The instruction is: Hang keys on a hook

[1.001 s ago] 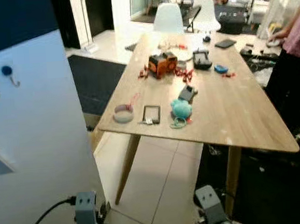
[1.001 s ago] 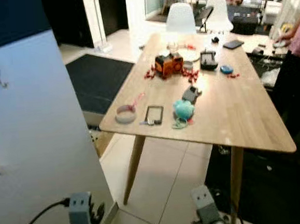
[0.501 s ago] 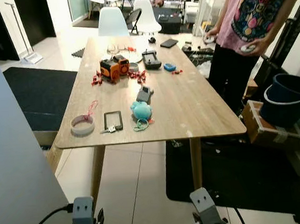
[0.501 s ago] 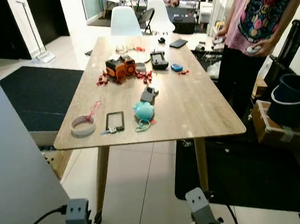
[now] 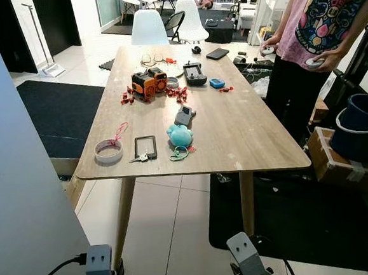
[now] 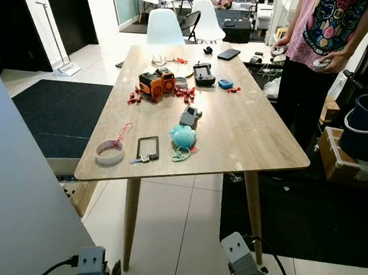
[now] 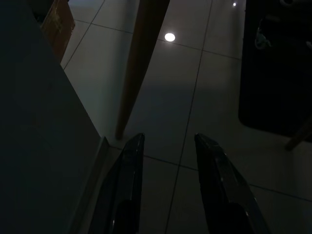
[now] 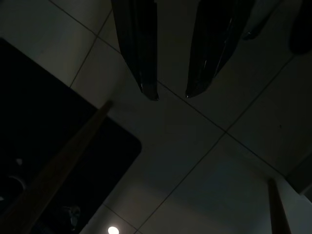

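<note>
Keys [image 5: 140, 157] lying flat near the front edge of the wooden counter [image 5: 254, 132], touching a black rectangular fob [image 5: 145, 145], between a tape roll [image 5: 108, 151] and a teal plush keychain [image 5: 180, 135]. Likely light, hard and thin, prone to skidding on smooth wood; best pinched by the fob or ring rather than the flat blade. Left claw [image 7: 168, 146] hanging low over floor tiles, fingers spread, nothing between them. Right claw [image 8: 170, 95] likewise low and idle, fingers parted and holding nothing. Standing beside the counter's far right side, a person [image 5: 318, 25].
</note>
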Robot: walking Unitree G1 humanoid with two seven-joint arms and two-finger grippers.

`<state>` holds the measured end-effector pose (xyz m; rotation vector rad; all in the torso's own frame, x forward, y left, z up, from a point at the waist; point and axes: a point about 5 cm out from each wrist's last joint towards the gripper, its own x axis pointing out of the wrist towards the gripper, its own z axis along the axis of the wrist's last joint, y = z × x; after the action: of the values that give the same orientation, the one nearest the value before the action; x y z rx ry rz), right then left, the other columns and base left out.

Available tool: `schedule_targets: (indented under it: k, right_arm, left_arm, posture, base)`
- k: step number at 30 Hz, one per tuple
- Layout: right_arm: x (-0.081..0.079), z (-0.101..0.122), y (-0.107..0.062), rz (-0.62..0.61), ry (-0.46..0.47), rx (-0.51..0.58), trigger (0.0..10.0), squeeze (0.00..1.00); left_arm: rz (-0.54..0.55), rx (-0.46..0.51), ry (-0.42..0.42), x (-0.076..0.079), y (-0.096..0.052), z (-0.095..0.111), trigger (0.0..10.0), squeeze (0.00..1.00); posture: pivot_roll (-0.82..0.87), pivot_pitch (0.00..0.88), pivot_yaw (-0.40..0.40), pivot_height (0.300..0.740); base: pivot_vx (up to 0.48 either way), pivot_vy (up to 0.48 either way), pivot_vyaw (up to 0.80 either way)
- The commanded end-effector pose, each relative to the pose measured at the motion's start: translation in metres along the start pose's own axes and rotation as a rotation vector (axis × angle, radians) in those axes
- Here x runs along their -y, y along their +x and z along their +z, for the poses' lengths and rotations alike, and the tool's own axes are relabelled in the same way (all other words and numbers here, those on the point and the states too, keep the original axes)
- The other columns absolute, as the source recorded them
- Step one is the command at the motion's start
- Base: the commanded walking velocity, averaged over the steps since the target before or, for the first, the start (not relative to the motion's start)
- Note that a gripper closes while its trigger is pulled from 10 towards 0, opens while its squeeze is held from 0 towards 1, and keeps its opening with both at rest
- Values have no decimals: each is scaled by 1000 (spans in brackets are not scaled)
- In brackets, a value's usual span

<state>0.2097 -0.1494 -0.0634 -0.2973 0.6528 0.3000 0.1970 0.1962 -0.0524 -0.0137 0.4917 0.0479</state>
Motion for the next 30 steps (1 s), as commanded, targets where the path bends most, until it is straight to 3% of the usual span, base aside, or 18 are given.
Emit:
schedule_targets:
  k: [1,12,19,22,30]
  right_arm:
    - [4,0,0,1,-17,2,10000,0]
    - [19,4,0,5,-84,10,10000,0]
    - [14,-5,-3,-47,-2,-10,10000,0]
    - [11,-6,-4,-79,61,4,10000,0]
    - [8,-6,-4,-71,56,10,10000,0]
  left_arm:
    - [3,-7,1,5,0,-2,10000,0]
    - [0,-15,6,15,-1,-5,10000,0]
    - [-67,11,49,19,8,8,10000,0]
    - [-87,-2,4,18,10,9,10000,0]
    - [-132,-19,-39,21,7,5,10000,0]
  posture:
    - [48,17,-90,740]
    - [44,23,-129,740]
    - [61,34,-53,740]
    - [49,38,-30,740]
    - [34,43,-28,740]
  base:
    - [0,0,0]
    - [0,0,0]
    - [0,0,0]
    - [0,0,0]
    - [0,0,0]
